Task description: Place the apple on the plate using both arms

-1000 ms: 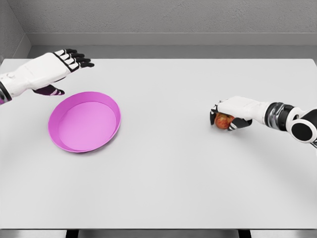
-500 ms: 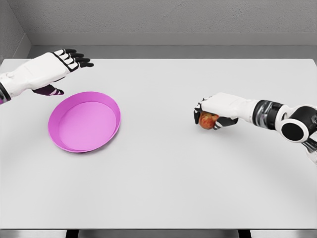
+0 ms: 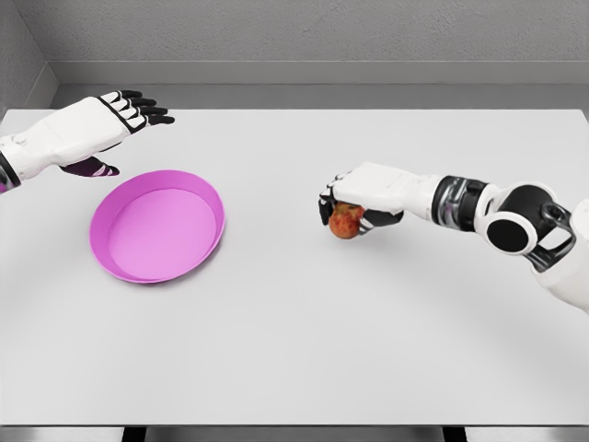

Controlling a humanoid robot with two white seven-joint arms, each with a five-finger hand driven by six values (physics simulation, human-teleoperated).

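Note:
A red apple (image 3: 346,222) is held just above the white table, a little right of centre. My right hand (image 3: 352,204) is shut on it from above, the arm reaching in from the right edge. A pink plate (image 3: 125,262) lies on the table at the left. My left hand (image 3: 129,115) hovers behind the plate's far left rim, fingers stretched out flat and holding nothing.
The white table (image 3: 304,350) fills the view, with its front edge along the bottom. A grey wall runs behind its far edge. Bare tabletop lies between the apple and the plate.
My right hand has carried the apple leftward across the table, closer to the plate. The left arm and the plate have not moved.

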